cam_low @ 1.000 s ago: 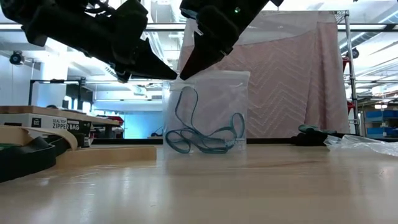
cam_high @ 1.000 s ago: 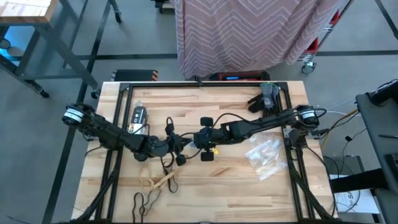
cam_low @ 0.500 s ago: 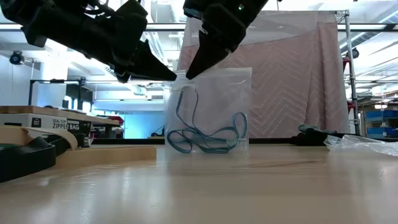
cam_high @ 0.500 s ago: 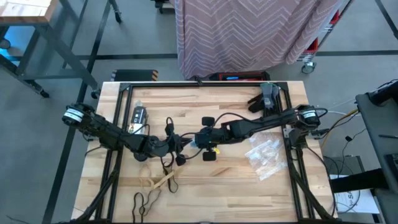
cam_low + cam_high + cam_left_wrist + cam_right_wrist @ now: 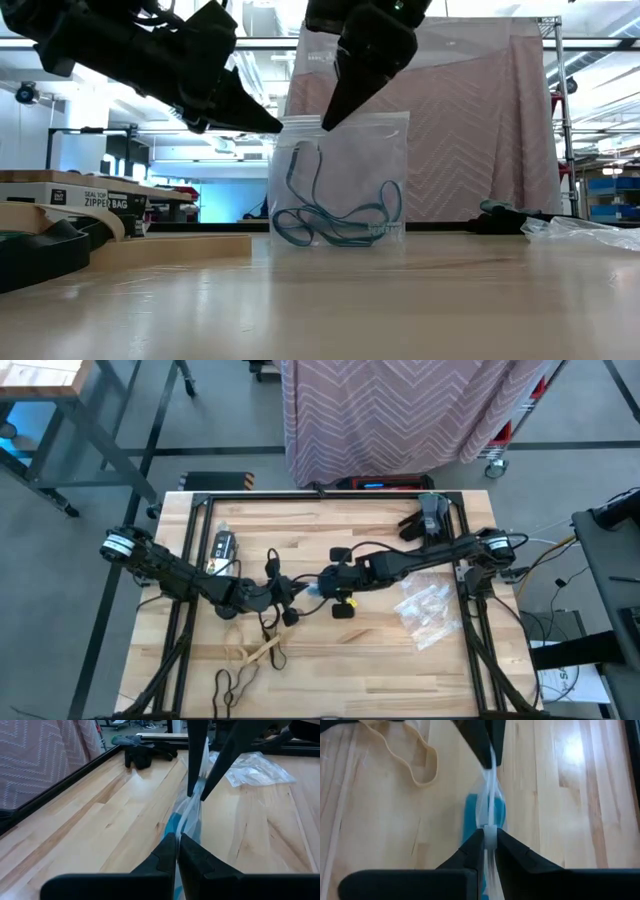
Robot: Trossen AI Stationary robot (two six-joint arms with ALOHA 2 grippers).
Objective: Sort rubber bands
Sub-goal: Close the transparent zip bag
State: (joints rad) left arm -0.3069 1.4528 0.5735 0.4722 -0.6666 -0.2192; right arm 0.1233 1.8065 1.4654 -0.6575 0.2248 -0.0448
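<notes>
A clear zip bag (image 5: 340,180) stands upright at the table's middle with several blue rubber bands (image 5: 335,222) heaped in its bottom. My left gripper (image 5: 177,842) is shut on one end of the bag's top edge, and my right gripper (image 5: 490,837) is shut on the same edge farther along. In the high view the two grippers (image 5: 300,592) (image 5: 325,590) meet nose to nose. Tan rubber bands (image 5: 255,652) and black rubber bands (image 5: 232,685) lie loose near the table's near-left edge. My left gripper pinches the bag's top corner (image 5: 280,126) between its two fingers, coming level from the table's left. The bag hangs upright below the fingers. My right gripper pinches the bag's zip strip (image 5: 491,822) between its fingers, slanting down from the table's right, across the strip. The strip runs straight between the two grippers.
A heap of crinkly clear bags (image 5: 425,610) lies toward the table's right. Dark gloves (image 5: 425,520) sit at the far right corner. A zipper-bag box (image 5: 222,550) lies at the far left. A pink patterned curtain (image 5: 400,410) hangs beyond the far edge.
My right gripper has slid along the bag's top edge toward the table's right, away from my left gripper, staying shut. The bag's top right corner has drifted a little the same way. My left gripper has kept still.
</notes>
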